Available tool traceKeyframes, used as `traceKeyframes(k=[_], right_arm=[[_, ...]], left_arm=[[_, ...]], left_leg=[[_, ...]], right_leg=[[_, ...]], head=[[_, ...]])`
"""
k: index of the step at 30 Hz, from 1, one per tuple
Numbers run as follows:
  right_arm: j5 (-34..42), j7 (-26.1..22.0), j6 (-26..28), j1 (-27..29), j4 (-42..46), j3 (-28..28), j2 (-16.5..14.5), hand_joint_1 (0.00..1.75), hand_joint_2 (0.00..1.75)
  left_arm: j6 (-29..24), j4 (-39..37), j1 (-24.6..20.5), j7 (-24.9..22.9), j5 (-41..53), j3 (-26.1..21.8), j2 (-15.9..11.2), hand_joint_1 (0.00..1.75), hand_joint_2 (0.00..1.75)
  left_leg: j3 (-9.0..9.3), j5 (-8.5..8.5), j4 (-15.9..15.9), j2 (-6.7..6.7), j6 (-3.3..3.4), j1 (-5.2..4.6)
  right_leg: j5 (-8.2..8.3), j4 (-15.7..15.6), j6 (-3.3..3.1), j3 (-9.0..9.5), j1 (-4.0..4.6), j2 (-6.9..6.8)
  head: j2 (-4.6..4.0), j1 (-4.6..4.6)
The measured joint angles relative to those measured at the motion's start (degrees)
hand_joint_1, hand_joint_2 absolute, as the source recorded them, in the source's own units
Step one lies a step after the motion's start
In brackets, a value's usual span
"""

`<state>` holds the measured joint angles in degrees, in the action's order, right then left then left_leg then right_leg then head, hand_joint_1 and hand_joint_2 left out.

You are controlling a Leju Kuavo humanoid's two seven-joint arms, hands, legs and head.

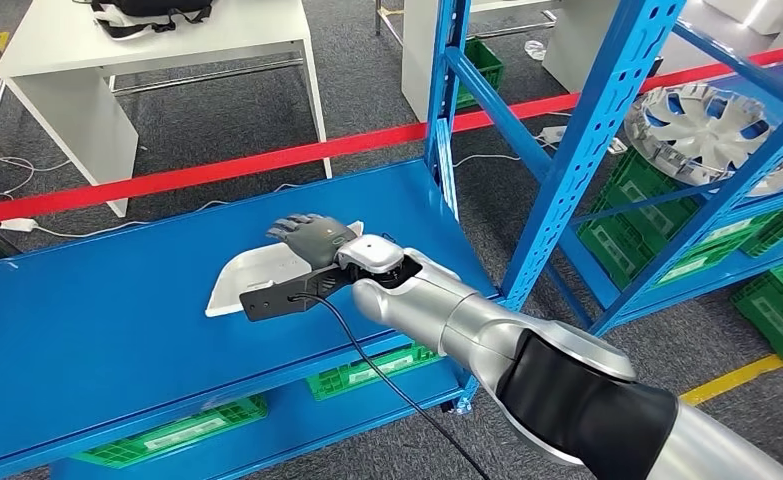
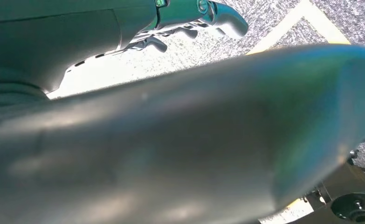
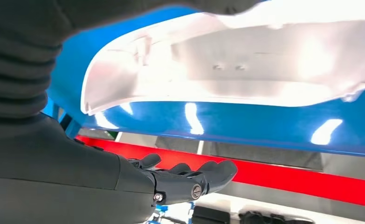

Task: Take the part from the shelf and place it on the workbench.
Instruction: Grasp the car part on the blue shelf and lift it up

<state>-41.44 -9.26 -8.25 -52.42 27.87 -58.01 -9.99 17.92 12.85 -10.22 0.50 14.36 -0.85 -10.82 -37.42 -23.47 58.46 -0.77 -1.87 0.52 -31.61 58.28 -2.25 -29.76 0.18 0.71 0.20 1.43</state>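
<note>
Shelf work is at the reaching stage: the right hand [image 1: 312, 238], dark-fingered at the end of the silver arm, is stretched out over the white moulded plastic part [image 1: 257, 280] that lies flat on the glossy blue metal shelf board [image 1: 97, 320], towards its right end by the blue perforated upright [image 1: 607, 130]. In the head view the hand sits over the part's far right end, palm down, wrist low to the board — a posture that suits a grasp from above on a shallow, shell-like piece. The right wrist view shows the fingers [image 3: 213, 172] extended and a little apart with nothing between them, so the hand is open and, as far as I can judge, not yet gripping the part [image 3: 245, 70]; whether the palm already touches it I cannot tell. The part's thin rim rests on the board, which probably leaves little room for fingers to get under, so closing over the raised end looks the likelier approach. The left hand [image 2: 189, 18] hangs by the robot's side above grey carpet, its fingers extended and apparently empty, though the blur leaves its true state uncertain. Behind the shelf a red barrier tape [image 1: 267, 160] runs across, and a white table [image 1: 157, 50] stands beyond — possibly the workbench.
</note>
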Motion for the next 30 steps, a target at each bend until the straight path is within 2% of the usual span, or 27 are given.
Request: traceKeyframes(k=[7,16,30], right_arm=[[1.2,0.0,0.0,0.5,0.2,0.0,-2.0,0.0,1.75],[2.0,0.0,-0.8,1.9,3.2,-0.5,-4.3,0.0,1.75],[0.6,2.4,-3.3,4.8,0.3,-4.0,-4.4,0.0,1.75]], left_arm=[[0.0,0.0,0.0,0.1,0.4,0.0,0.0,0.0,0.0],[0.0,0.0,0.0,-0.3,1.0,0.0,0.0,0.0,0.0],[0.0,0.0,0.2,-0.5,1.2,0.0,0.0,0.0,0.0]], left_leg=[[0.17,0.09,0.0,0.02,0.1,-0.03],[0.42,0.15,-0.1,0.05,0.03,0.0],[0.43,0.15,-0.1,0.05,0.03,0.0]], right_leg=[[0.11,-0.1,0.37,0.1,-0.07,-0.02],[0.12,0.0,0.38,0.25,0.0,-0.02],[0.11,0.0,0.37,0.25,-0.01,-0.02]], head=[[0.0,-0.02],[0.0,-0.03],[0.0,-0.02]])
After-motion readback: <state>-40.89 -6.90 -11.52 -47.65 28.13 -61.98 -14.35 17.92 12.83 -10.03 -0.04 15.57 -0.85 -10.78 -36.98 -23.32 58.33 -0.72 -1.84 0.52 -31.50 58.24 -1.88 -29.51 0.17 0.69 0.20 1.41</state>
